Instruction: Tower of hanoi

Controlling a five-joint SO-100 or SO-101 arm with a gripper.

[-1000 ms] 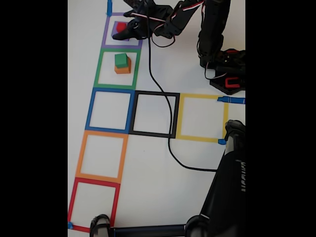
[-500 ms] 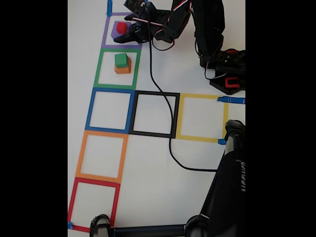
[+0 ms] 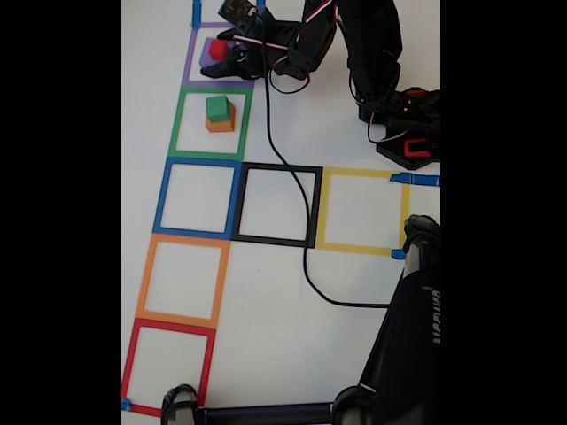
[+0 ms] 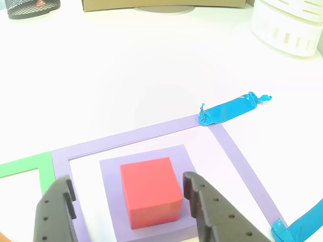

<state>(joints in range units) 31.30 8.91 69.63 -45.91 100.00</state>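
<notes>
Along the bottom edge of the other view: two black perforated fingers [image 4: 55,214], both cut off by the frame. The gripper [image 4: 128,201] stands parted, one finger either side of the red cube [image 4: 150,195]; the right finger looks to lie close against the cube's side, the left stands clear of it. Whether there is contact cannot be told.

Red cube: smallest item, matte, sharp-edged, resting on the purple cube [image 4: 110,199]. Purple cube: only its flat top and a strip of front face show, partly covered by the red cube and the fingers. Both sit inside the purple tape square [image 4: 237,156], lower centre of the frame. Just beyond, a crumpled blue tape strip [image 4: 229,109] at the square's far corner. At the lower left, a corner of green tape [image 4: 22,165]. Far top edge: a black mesh basket [image 4: 30,7], a cardboard edge, and a white ribbed container [image 4: 287,25], all cut off.

Fixed view, upper left: the gripper [image 3: 226,55] over the purple square, hiding most of the purple cube [image 3: 206,55]; the red cube [image 3: 218,48] shows as a small patch. Below it, in the green tape square [image 3: 211,124], a green cube [image 3: 217,107] stacked on an orange cube [image 3: 221,124], the orange largely covered. The arm's base [image 3: 403,133] is at upper right, and a black cable [image 3: 297,221] trails down the white table [image 3: 283,336].
</notes>
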